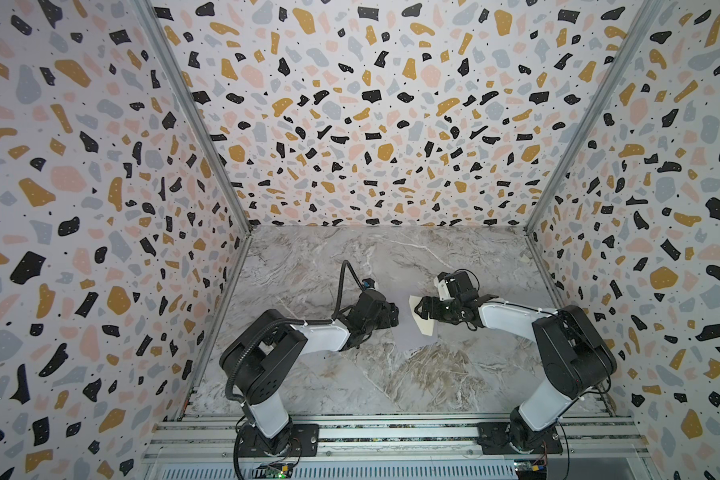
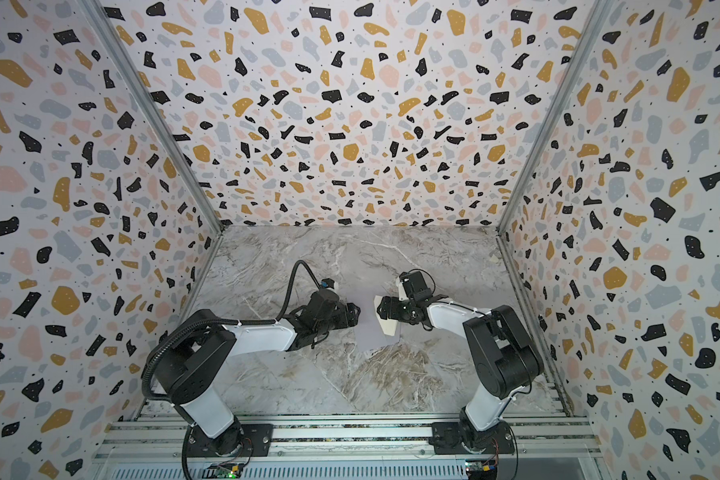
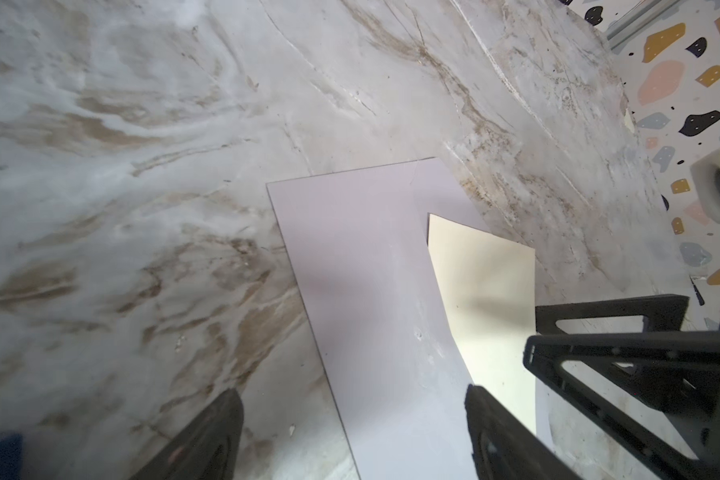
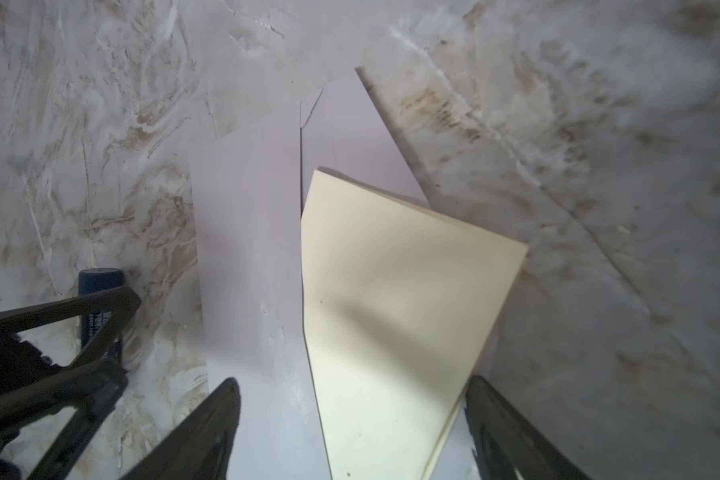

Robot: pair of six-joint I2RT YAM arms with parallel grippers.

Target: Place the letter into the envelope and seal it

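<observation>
Envelope (image 1: 408, 334) flat on marble table (image 1: 350, 257), mid-workspace, flap open. Letter (image 4: 391, 299) on flap, one long edge at pocket mouth; how far inside, cannot tell. Left gripper (image 3: 352, 392) fingers spread wide over envelope, grasping nothing. Right gripper (image 4: 352, 381) fingers spread, straddling letter, not pinching.

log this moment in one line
letter: partly in envelope | left gripper: open | right gripper: open, over letter | unsealed

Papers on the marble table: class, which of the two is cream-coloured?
The letter, lying on the side towards the right hand; the envelope touching it is pale grey-lavender, not cream.
</observation>
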